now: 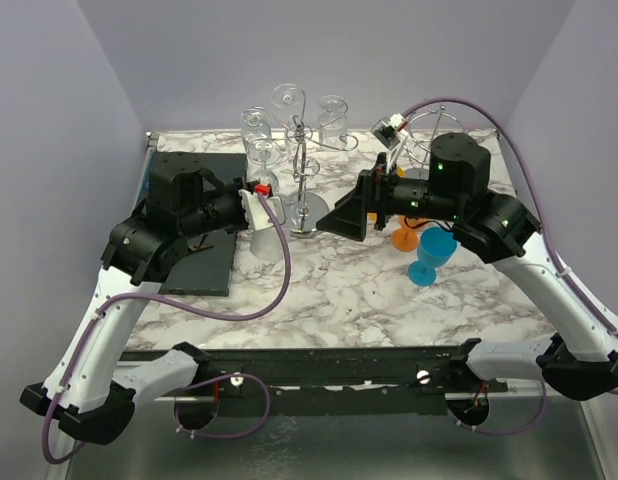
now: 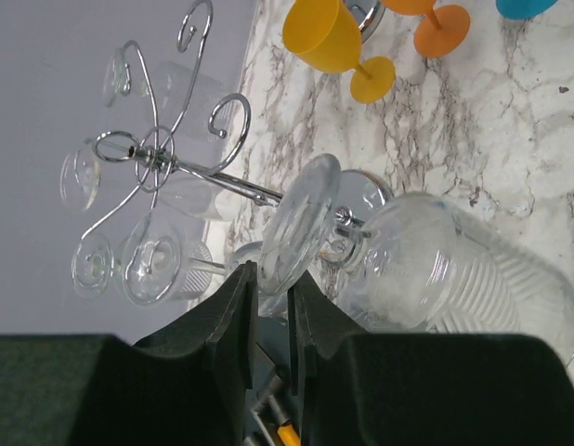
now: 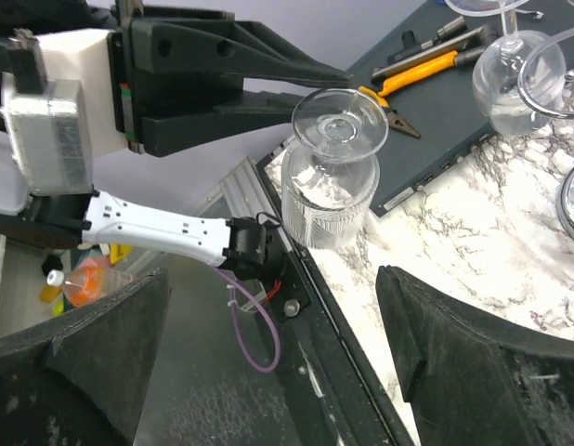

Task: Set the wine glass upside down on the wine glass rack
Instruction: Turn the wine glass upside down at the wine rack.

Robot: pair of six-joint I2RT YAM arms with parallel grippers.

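We saw the left gripper (image 2: 273, 276) closed down to a narrow gap on the edge of the foot of the wine glass (image 2: 426, 279). In the wrist view, 1 dark finger sat on each side of that thin disc. The right gripper (image 3: 268, 283) stood wide open and held nothing, with the glass framed between its 2 fingers.

In the top view the glass lay left of centre, just beside the base of the rack (image 1: 305, 165), with its foot uppermost and its bowl pointing down. The rim hung well clear of the marble table (image 1: 329, 295).

We judged the grip to be the main risk. A pinch on a smooth rim, with the ribbed bowl hanging off to 1 side, could let the glass swing or slide out as it was moved.

The second risk was the rack itself. Its wire arms are thin and curled, so a tilted foot could strike a hook instead of sliding in, and that could rock the stand.

The hung glasses (image 1: 257, 128) at the upper middle of the top view crowded the approach, and a wide swing could knock them.

The open right fingers were high above the rack's base and could also nudge the rack if they came down.
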